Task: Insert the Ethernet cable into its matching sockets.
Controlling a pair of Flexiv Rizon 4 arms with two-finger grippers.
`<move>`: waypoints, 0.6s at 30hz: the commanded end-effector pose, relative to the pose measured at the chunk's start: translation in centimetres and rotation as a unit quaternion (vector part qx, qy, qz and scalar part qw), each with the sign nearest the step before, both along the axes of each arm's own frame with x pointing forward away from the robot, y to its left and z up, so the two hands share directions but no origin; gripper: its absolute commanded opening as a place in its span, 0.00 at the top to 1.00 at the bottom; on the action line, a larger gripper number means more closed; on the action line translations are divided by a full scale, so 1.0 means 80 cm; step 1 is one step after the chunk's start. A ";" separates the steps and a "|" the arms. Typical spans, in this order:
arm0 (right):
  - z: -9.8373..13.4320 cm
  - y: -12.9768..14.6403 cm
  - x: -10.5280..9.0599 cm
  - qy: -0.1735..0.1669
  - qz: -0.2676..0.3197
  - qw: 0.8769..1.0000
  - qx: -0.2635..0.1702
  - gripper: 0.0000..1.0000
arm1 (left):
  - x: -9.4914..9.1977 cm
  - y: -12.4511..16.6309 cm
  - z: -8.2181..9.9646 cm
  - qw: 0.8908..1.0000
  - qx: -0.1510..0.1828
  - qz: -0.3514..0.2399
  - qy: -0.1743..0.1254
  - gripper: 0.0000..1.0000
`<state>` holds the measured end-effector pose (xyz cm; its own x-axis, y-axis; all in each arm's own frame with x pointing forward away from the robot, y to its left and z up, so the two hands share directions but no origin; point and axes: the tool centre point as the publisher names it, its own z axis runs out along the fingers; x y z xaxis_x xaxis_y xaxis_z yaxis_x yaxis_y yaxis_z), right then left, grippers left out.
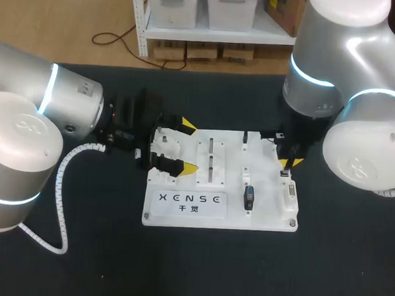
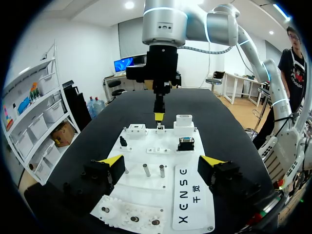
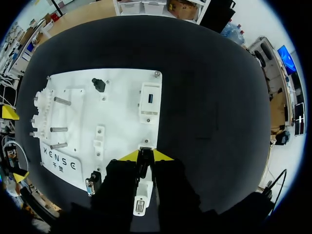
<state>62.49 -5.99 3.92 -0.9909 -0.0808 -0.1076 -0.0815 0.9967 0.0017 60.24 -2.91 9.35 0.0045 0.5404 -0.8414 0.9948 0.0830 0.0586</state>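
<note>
A white practice board (image 1: 267, 216) lies mid-table with sockets and fixtures on it. At its right edge my right gripper (image 1: 287, 163) points down, shut on the Ethernet plug (image 3: 145, 163), a small dark piece pinched between the yellow tips. The plug stands right at a small white socket (image 3: 145, 145) on the board's rim; the left wrist view shows that gripper (image 2: 159, 117) from across the board. No trailing cable is visible. My left gripper (image 1: 188, 147) is open at the board's left end, its fingers (image 2: 114, 162) straddling the board with nothing held.
A gear block (image 1: 164, 149) and three metal pegs (image 1: 211, 155) stand at the board's left. A D-shaped connector (image 1: 248, 197) and a white port block (image 1: 289, 194) sit near the front right. Another port block (image 3: 149, 100) and a black knob (image 3: 99, 85) lie behind.
</note>
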 end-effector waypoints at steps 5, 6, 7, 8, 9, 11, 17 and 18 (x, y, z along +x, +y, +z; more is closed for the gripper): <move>-0.004 0.000 0.002 0.001 -0.001 1.000 0.002 1.00 | 0.001 0.001 -0.002 1.000 -0.002 -0.001 -0.001 0.00; -0.005 0.001 0.002 0.001 -0.001 1.000 0.002 1.00 | 0.001 0.001 -0.002 1.000 -0.002 -0.001 -0.001 0.00; -0.005 0.001 0.003 0.001 0.000 1.000 0.003 1.00 | 0.001 0.001 -0.002 1.000 -0.002 -0.001 -0.001 0.00; -0.006 0.002 0.003 0.001 0.001 1.000 0.003 1.00 | 0.001 0.001 -0.002 1.000 -0.002 -0.001 -0.001 0.00; -0.006 0.002 0.003 0.001 0.001 1.000 0.003 1.00 | 0.001 0.001 -0.002 1.000 -0.002 -0.001 -0.001 0.00; -0.005 0.004 0.003 0.002 0.001 1.000 0.004 1.00 | 0.001 0.001 -0.002 1.000 -0.002 -0.001 -0.001 0.00; -0.004 0.007 0.002 0.003 0.003 1.000 0.005 1.00 | 0.001 0.001 -0.002 1.000 -0.002 -0.001 -0.001 0.00; -0.004 0.007 0.002 0.003 0.003 1.000 0.005 1.00 | 0.001 0.001 -0.002 1.000 -0.002 -0.001 -0.001 0.00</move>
<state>62.65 -5.60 3.80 -0.9909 -0.0865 -0.1034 -0.0885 0.9960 0.0145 60.24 -2.91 9.35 0.0045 0.5404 -0.8414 0.9948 0.0830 0.0586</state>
